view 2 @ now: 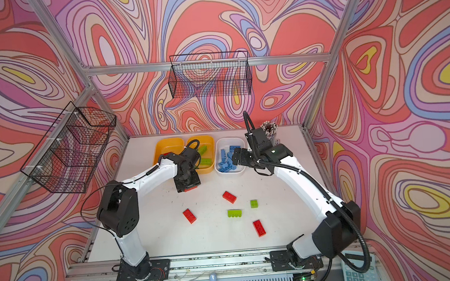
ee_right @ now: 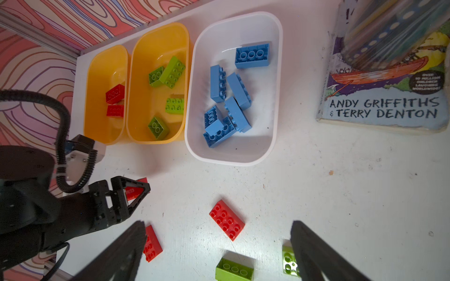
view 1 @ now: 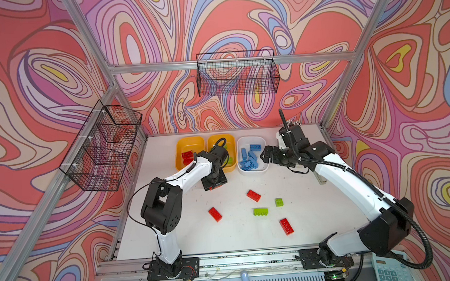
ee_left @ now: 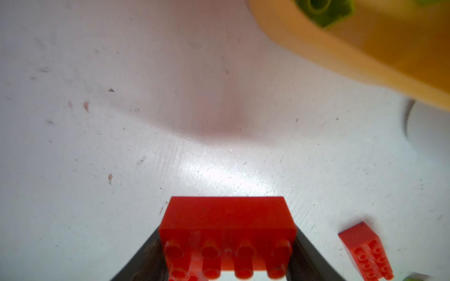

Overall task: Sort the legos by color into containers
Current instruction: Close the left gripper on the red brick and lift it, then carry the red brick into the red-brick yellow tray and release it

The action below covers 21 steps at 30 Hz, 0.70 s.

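The left gripper [view 1: 213,184] sits left of centre in both top views, just below the lower edge of the middle yellow tub [view 1: 229,142]. Its jaws are clamped on a red brick [ee_left: 227,219]. In the left wrist view that brick fills the bottom centre of the frame, studs turned toward the camera, with a dark finger pressed against each short end. It is a little off the white table. Three tubs stand in a row along the top edge of the table. The left yellow tub [view 1: 190,146] holds sorted red bricks [view 1: 187,156], the middle one holds green bricks [ee_right: 170,73], and the white tub [view 1: 255,170] on the right holds a heap of blue bricks [view 1: 249,157]. The right gripper [view 1: 265,154] hangs at the right rim of the white tub, jaws spread wide with nothing between them, well apart from the held brick. Five loose pieces lie scattered across the lower centre of the top views. A loose red brick [view 1: 253,195] is to the lower right of the left gripper and a second loose red brick [view 1: 215,214] straight below it. A third loose red brick [view 1: 286,226] lies farthest toward the lower right. Between them are a long green brick [view 1: 260,211] lying on its side and a small green brick [view 1: 279,202] just up and to its right.
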Motion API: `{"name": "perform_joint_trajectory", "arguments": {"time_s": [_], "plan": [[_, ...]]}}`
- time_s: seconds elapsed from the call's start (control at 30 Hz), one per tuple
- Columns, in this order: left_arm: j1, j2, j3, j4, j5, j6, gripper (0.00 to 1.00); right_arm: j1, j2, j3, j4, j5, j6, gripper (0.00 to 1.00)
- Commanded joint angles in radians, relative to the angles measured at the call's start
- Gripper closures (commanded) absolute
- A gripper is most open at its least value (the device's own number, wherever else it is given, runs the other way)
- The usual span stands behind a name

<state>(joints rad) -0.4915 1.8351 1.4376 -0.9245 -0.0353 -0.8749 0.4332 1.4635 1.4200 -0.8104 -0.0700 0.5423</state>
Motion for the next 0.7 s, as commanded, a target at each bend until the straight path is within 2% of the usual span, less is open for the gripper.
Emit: {"name": "perform_joint_trajectory", "arguments": {"time_s": [0.0,0.2,0.37,0.67], "plan": [[0.068,-0.025,0.076,-0.07,-0.039,0.053,0.52,0.002,0.041,0.052,0.027,-0.011,0.011,0.02],[0.217,0.04,0.23,-0.083,-0.037,0.113,0.52,0.002,0.136,0.146,0.041,-0.019,0.015,0.02],[0.319,0.163,0.382,-0.072,-0.016,0.14,0.52,0.002,0.227,0.25,0.027,-0.016,0.009,0.02],[0.396,0.448,0.728,-0.108,0.062,0.133,0.5,0.001,0.38,0.439,-0.03,0.003,0.0,0.02]]}}
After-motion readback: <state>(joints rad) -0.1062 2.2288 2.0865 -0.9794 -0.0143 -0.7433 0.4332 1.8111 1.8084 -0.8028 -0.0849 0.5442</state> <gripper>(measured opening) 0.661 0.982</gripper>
